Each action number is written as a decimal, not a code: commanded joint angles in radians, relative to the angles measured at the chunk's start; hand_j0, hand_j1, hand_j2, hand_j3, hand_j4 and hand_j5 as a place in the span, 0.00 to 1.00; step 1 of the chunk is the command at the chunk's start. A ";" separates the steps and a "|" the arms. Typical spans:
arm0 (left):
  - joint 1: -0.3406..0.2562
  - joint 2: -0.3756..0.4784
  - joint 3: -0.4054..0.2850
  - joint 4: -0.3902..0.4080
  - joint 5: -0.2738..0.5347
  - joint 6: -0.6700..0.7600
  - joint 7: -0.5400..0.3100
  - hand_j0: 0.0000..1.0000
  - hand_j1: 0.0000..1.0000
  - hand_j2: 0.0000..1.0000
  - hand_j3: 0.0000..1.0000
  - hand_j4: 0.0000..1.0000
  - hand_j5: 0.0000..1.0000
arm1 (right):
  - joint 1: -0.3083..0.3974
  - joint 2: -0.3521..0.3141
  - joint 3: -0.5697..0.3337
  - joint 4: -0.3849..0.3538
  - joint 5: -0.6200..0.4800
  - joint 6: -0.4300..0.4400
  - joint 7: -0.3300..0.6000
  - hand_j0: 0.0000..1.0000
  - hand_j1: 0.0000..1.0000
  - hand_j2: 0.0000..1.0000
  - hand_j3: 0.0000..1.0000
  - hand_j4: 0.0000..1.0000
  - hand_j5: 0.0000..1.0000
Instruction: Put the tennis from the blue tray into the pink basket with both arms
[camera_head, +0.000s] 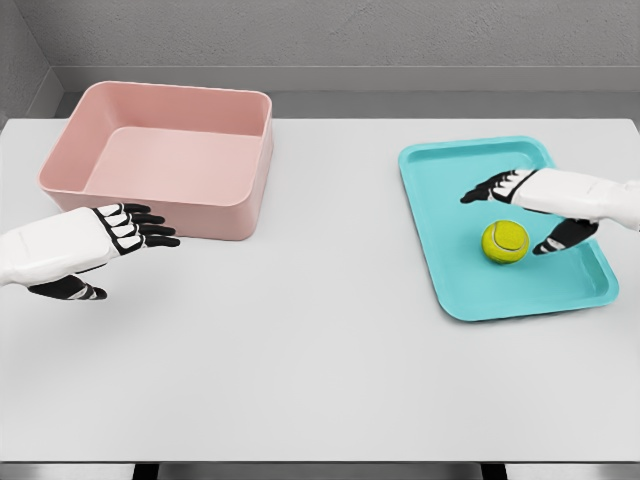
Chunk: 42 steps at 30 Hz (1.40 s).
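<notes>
Fingers (490, 190) of right hand (535, 205) spread, ungrasped, flanking tennis ball (505, 241) at 1 o'clock; reach step. Next: close around ball. Left hand (95, 245) relaxed, empty.

A fuzzy yellow-green tennis ball (505, 241) with a pale curved seam sits inside a shallow turquoise-blue rectangular plastic tray (450, 262), near the tray's middle and resting on its flat floor. The tray has rounded corners and a low raised rim, and it lies flat on the right half of the white bench, turned slightly so its long sides slant. Well apart from it, on the left half of the bench toward the far edge, stands a pink rectangular plastic basket (200, 205) with tall, smooth, slightly flared walls and rounded corners. It sits upright, its open top facing up, its inside bare.
</notes>
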 joint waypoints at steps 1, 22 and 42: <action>0.000 0.001 0.000 0.000 0.007 0.001 0.000 1.00 1.00 1.00 1.00 1.00 1.00 | 0.000 0.038 0.005 0.045 0.026 0.003 0.006 1.00 1.00 1.00 1.00 1.00 1.00; 0.000 0.000 -0.002 -0.002 0.005 0.001 0.000 1.00 1.00 1.00 1.00 1.00 1.00 | -0.015 0.089 0.059 0.153 0.081 0.003 0.002 1.00 1.00 1.00 1.00 1.00 1.00; 0.000 -0.002 -0.002 -0.002 0.007 0.001 0.000 1.00 1.00 1.00 1.00 1.00 1.00 | -0.021 0.100 0.062 0.170 0.130 0.003 -0.003 0.76 0.76 0.76 0.76 0.76 0.76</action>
